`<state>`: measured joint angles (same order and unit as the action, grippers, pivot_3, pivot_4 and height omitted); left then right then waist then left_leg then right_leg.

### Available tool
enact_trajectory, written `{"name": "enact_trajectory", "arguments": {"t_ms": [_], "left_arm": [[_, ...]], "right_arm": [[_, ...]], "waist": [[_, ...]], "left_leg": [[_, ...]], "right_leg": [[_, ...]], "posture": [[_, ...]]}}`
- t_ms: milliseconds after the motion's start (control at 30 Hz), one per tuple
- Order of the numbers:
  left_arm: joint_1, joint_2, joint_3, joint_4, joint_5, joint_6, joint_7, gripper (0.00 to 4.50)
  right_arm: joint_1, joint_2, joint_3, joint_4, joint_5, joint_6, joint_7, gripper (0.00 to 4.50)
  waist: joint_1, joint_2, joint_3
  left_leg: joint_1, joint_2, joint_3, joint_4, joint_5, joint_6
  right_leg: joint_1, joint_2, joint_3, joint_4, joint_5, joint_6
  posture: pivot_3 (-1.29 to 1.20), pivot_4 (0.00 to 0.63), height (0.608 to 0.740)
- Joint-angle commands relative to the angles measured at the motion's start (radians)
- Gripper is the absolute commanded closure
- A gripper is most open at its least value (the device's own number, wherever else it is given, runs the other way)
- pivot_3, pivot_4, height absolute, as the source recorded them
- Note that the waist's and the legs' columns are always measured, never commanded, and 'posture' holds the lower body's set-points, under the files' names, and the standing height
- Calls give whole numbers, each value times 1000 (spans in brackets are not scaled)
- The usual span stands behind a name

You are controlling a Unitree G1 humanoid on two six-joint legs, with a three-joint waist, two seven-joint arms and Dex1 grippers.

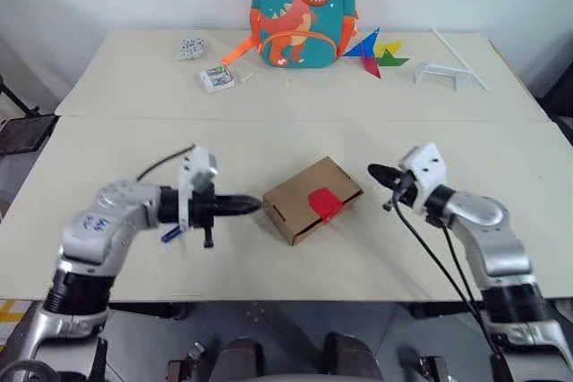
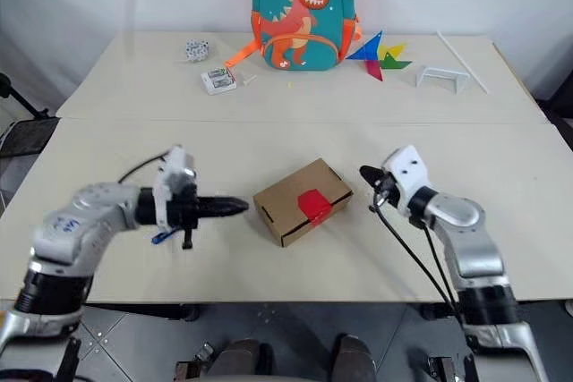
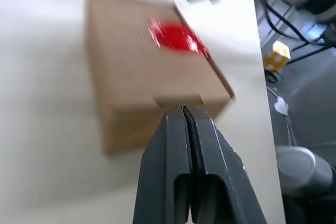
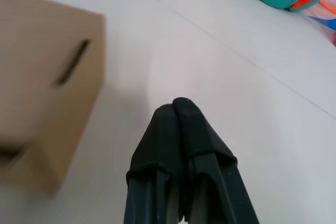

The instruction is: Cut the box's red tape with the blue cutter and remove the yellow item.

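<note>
Closed brown box (image 1: pixel 312 199) with red tape (image 1: pixel 323 202), angled mid-table

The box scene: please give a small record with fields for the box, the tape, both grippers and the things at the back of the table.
box: closed, flat on the table, between the two grippers
tape: red, on the box's top and over its near edge
left gripper: shut, empty, tip close to the box
right gripper: shut, empty, apart from the box
back of table: backpack, pinwheel
</note>
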<state>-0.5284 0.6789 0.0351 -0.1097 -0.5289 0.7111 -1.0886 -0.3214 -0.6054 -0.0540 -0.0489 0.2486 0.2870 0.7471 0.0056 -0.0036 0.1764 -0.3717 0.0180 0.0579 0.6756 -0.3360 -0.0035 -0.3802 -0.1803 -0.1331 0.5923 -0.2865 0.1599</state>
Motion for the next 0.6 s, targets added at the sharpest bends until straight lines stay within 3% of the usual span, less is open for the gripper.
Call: {"name": "enact_trajectory", "arguments": {"t_ms": [33, 133, 300, 467, 600], "left_arm": [[-125, -40, 10, 146, 15, -29, 39, 4461], [-216, -100, -43, 304, 109, -121, 90, 4461], [-272, -175, -158, 472, 245, -221, 109, 4461], [-244, -182, -230, 462, 283, -198, 57, 4461], [-186, -159, -229, 353, 245, -135, 6, 4461]], "right_arm": [[110, -77, -6, -225, 127, 178, 93, 4500], [184, -105, 9, -346, 192, 285, 106, 4500], [185, -51, 54, -414, 188, 371, 14, 4500], [124, 13, 94, -376, 129, 386, -86, 4500], [66, 51, 110, -329, 106, 386, -121, 4500]], "waist": [[3, 0, 0], [10, 0, 0], [8, -1, 0], [10, -2, 1], [10, -2, 1]], "left_leg": [[0, 0, 0, 0, 0, 0], [0, 0, 0, 1, 0, 0], [1, 0, 2, 1, 0, 1], [-2, 0, 2, 2, 0, 0], [-2, 0, 2, 2, 0, 0]], "right_leg": [[0, 0, 0, 0, 0, 0], [1, 0, 0, 0, 0, 0], [1, 0, 0, -1, 0, 0], [-2, 0, 0, -1, 0, 0], [-2, 0, 1, 0, 0, 0]], "posture": [[0, 150, 740], [0, 150, 740], [0, 150, 740], [0, 150, 740], [0, 150, 740]]}}
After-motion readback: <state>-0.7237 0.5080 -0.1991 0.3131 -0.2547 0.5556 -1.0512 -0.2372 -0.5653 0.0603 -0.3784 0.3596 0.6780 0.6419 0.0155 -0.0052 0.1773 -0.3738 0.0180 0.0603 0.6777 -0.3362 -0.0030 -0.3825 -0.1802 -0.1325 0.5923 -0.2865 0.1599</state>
